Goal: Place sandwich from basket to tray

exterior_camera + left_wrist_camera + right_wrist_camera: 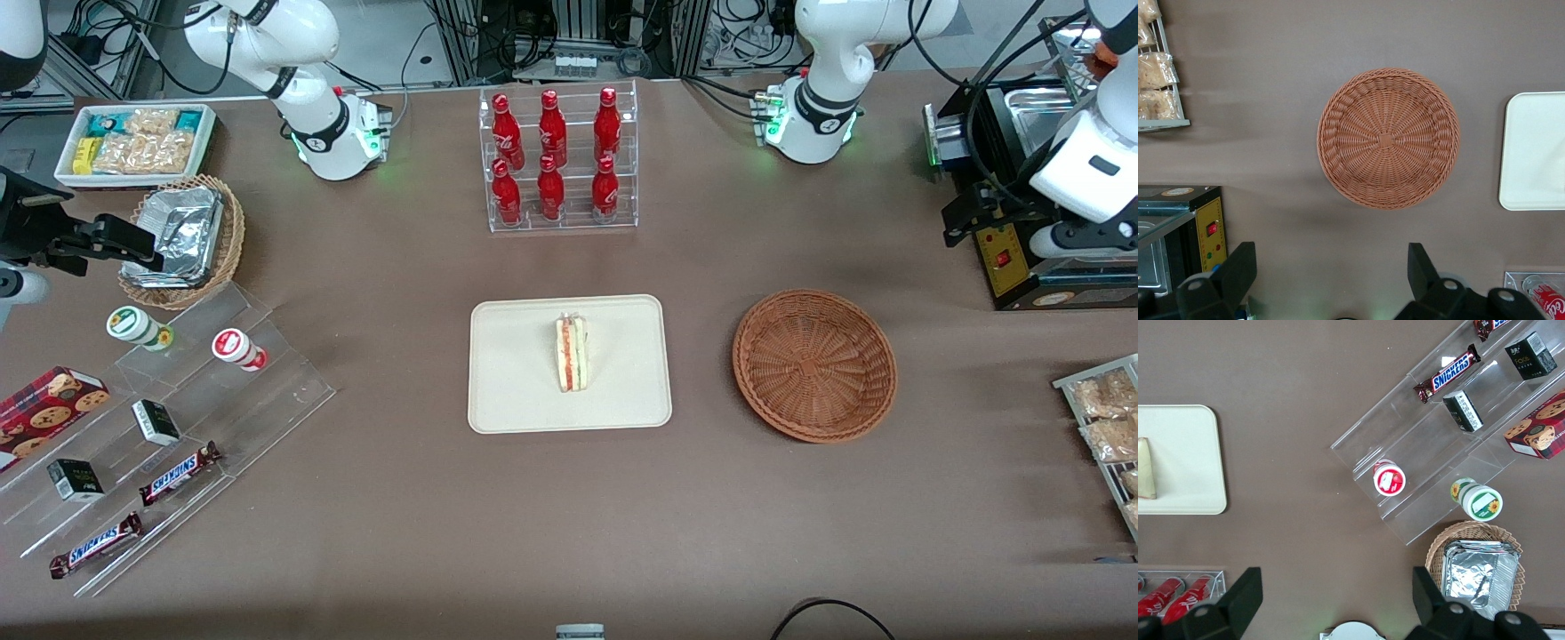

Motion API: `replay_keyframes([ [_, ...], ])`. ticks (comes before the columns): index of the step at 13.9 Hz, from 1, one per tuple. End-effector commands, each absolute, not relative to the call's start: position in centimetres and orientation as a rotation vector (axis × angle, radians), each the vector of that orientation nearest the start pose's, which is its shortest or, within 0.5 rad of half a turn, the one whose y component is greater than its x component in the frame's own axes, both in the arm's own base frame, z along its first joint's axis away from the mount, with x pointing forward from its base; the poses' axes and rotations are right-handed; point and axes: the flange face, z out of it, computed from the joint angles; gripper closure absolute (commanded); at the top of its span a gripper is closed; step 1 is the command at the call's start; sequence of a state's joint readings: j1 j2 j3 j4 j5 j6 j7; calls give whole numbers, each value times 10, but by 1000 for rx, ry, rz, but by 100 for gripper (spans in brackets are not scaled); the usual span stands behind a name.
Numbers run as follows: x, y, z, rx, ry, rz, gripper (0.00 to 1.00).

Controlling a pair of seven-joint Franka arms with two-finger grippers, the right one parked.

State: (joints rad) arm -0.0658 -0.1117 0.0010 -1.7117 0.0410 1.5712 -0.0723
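Basically you're done: sandwich [572,353] lies on the tray [516,391], beside the empty basket [814,364]. Left gripper [1331,280] hovers above the basket, fingers wide apart, holding nothing.

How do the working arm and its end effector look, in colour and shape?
The working arm is glossy white with black joint bands, black cables and a green light at its base. Its end effector, above the empty basket, has two black, wedge-shaped fingers set wide apart.
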Motion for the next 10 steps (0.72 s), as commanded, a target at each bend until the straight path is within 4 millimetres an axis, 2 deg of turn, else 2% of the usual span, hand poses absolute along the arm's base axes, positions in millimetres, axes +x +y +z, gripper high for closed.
replay_keyframes([
  [1, 534, -33, 620, -3112, 22, 28, 0],
  [3, 553, -36, 626, -3119, 17, -2, 0],
  [4, 557, -38, 630, -3143, 17, -19, 0],
  [6, 559, -37, 631, -3162, 17, -32, 0],
  [8, 558, -33, 632, -3154, 128, -24, 0],
  [10, 560, -33, 630, -3147, 66, -21, 0],
])
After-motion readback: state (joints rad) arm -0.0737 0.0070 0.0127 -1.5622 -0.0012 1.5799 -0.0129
